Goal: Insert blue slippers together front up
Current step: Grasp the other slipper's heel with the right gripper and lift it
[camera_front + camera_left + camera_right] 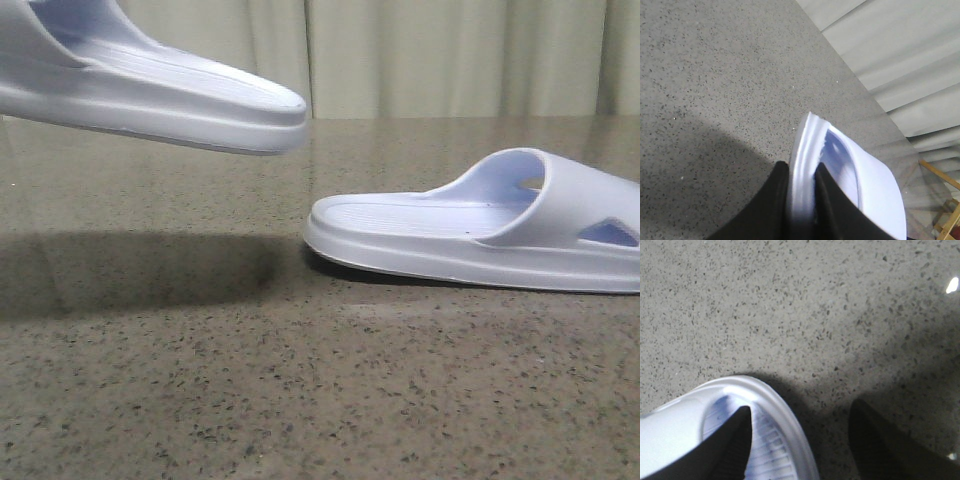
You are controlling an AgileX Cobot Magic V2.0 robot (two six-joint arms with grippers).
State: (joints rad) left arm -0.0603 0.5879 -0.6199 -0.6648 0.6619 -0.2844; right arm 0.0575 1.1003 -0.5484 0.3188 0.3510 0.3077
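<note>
— Hanging clear above the speckled grey-brown stone table [200,400], the first pale blue-white rubber slide sandal [150,90] sits at the front view's upper left, its shadow below it. What holds it?

— The left gripper [801,200], black fingers [771,210] pinched onto its thick sole edge.

— And the second pale blue-white slide sandal [480,230]?

— Flat on the table at the right, strap upward. The right gripper [800,440] is spread wide, one finger [732,445] inside over the ribbed footbed, the other outside over bare table.
</note>
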